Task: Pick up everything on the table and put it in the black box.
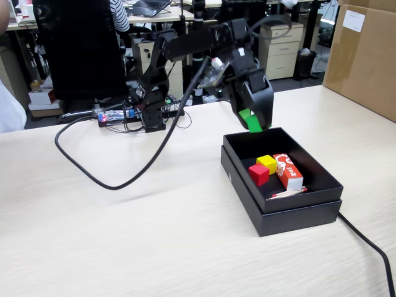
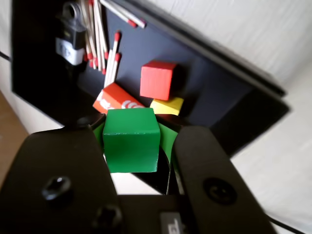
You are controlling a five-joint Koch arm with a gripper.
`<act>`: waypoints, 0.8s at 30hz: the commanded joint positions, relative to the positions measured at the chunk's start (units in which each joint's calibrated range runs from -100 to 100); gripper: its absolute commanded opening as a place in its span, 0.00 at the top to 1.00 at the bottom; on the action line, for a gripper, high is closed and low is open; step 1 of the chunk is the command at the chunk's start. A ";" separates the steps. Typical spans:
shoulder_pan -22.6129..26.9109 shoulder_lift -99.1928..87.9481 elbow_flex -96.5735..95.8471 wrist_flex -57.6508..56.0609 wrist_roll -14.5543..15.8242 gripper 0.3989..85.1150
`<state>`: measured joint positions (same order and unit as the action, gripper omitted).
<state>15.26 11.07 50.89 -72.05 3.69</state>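
Observation:
My gripper (image 1: 253, 121) is shut on the green cube (image 1: 248, 119) and holds it in the air just above the far rim of the black box (image 1: 309, 201). In the wrist view the green cube (image 2: 131, 140) sits squeezed between the two black jaws, with the gripper (image 2: 131, 127) over the box (image 2: 219, 92). The red cube (image 1: 258, 174) and the yellow cube (image 1: 267, 163) lie side by side on the box floor. They also show in the wrist view, red cube (image 2: 158, 80) and yellow cube (image 2: 167, 106), beyond the held cube.
A red-and-white carton (image 1: 288, 171) and matches (image 2: 100, 46) lie in the box. A thick black cable (image 1: 102, 176) loops over the beige table (image 1: 124, 235); another runs off the box's right side. A big brown carton (image 1: 365, 59) stands at the back right.

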 commanded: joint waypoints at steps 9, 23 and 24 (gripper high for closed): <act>0.63 15.84 7.22 0.21 -0.20 0.85; 0.49 -6.19 1.88 0.30 0.34 0.42; 0.44 -9.17 1.51 0.30 0.29 0.43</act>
<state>15.85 15.34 51.53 -72.05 3.98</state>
